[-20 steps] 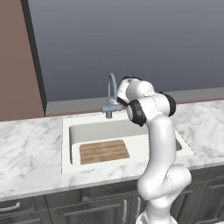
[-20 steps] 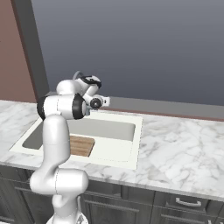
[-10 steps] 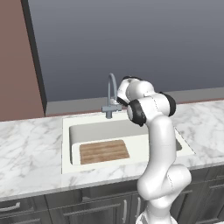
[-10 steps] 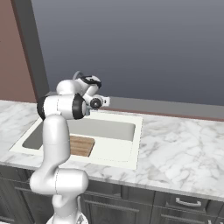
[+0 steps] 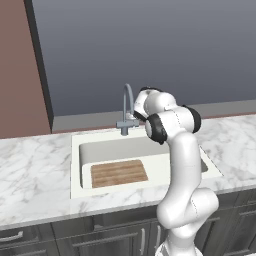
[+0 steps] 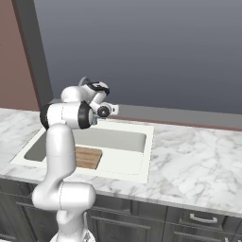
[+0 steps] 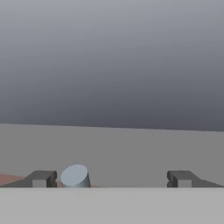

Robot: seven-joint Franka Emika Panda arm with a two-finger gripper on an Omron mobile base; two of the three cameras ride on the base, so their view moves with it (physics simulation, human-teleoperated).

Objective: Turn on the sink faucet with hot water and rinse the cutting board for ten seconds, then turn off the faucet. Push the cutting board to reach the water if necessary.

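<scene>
So my hand (image 7: 112, 179) is up at the faucet (image 5: 127, 111), fingers spread wide, nothing pinched, with a grey handle end (image 7: 75, 176) just inside one finger. I'd nudge that lever gently toward hot, not swipe. No water showing. The cutting board (image 5: 119, 173) lies flat in the sink (image 5: 75, 165), front left, long axis along the bench (image 5: 30, 175).
</scene>
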